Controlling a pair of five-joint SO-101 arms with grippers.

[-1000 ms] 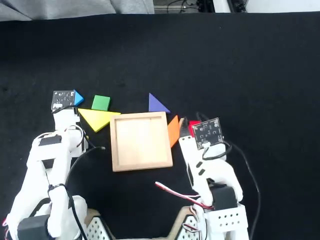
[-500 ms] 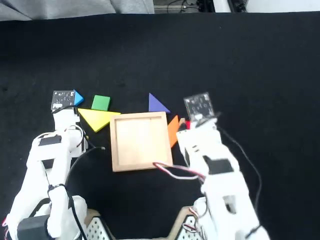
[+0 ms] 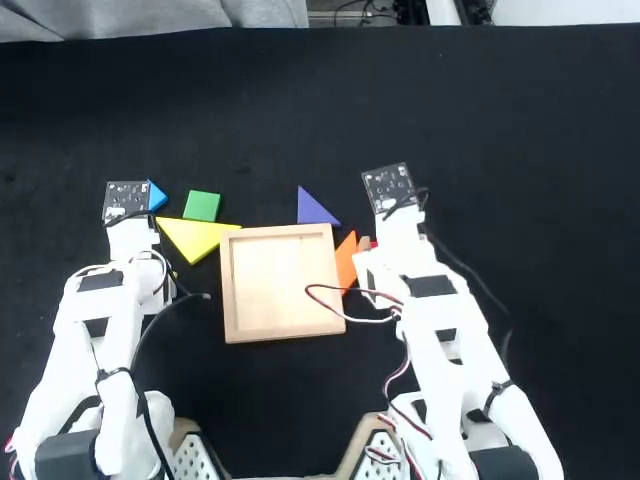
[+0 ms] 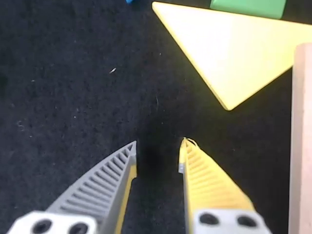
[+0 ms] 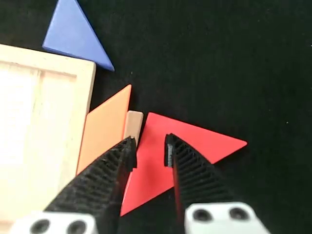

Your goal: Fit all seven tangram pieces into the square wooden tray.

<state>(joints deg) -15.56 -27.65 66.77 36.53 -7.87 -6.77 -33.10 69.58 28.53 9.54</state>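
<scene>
Right pincer, jaws narrowly parted, hovers over the red triangle near the unfilled wooden tray | left pincer gapes above the tabletop beside the yellow triangle | pieces look thin, rigid, light; best pinched across opposite edges.

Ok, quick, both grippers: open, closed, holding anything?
Left gripper: open, empty, near the yellow triangle.
Right gripper: open, empty, over the red triangle.

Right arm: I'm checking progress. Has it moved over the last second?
Yes. The right arm lowered its gripper over the red triangle.
</scene>
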